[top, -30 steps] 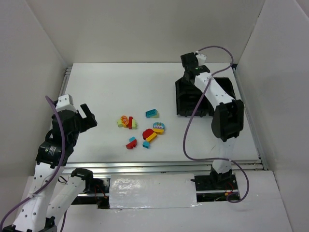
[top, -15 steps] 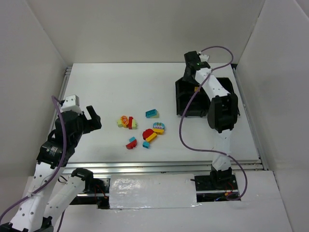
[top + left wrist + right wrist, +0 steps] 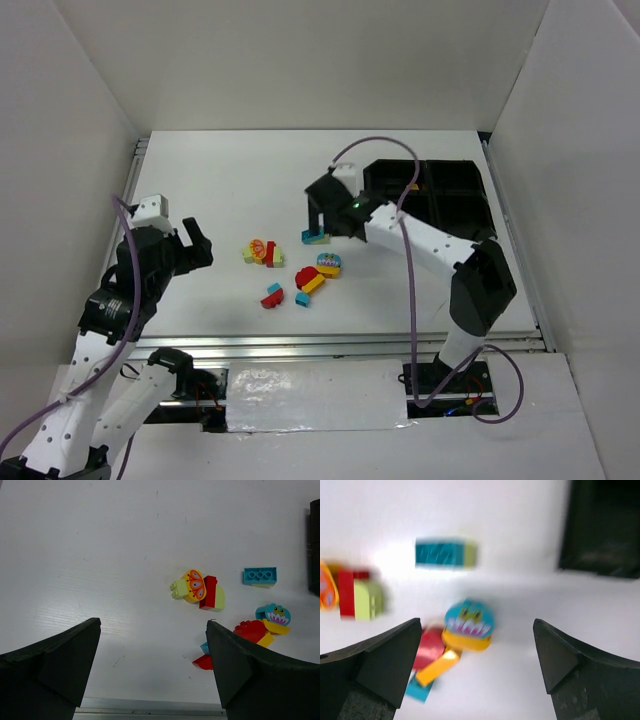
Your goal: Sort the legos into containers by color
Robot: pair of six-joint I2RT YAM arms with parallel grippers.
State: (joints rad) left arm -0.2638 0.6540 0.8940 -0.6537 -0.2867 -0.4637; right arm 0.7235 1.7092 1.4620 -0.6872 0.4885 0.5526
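The legos lie loose in the middle of the table: a teal brick, a teal face piece on orange, and a yellow-green, orange and red cluster. Red, orange and teal pieces lie nearer. The black tray of containers sits at the back right. My right gripper hangs open above the teal brick and face piece, holding nothing. My left gripper is open and empty, left of the pile.
White walls close in the table on the left, back and right. A metal rail runs along the near edge. The tray's dark corner shows at the upper right of the right wrist view, and its edge at the right of the left wrist view.
My right arm has swung from over the tray at the back right to above the pile of legos. The left gripper has edged slightly right.
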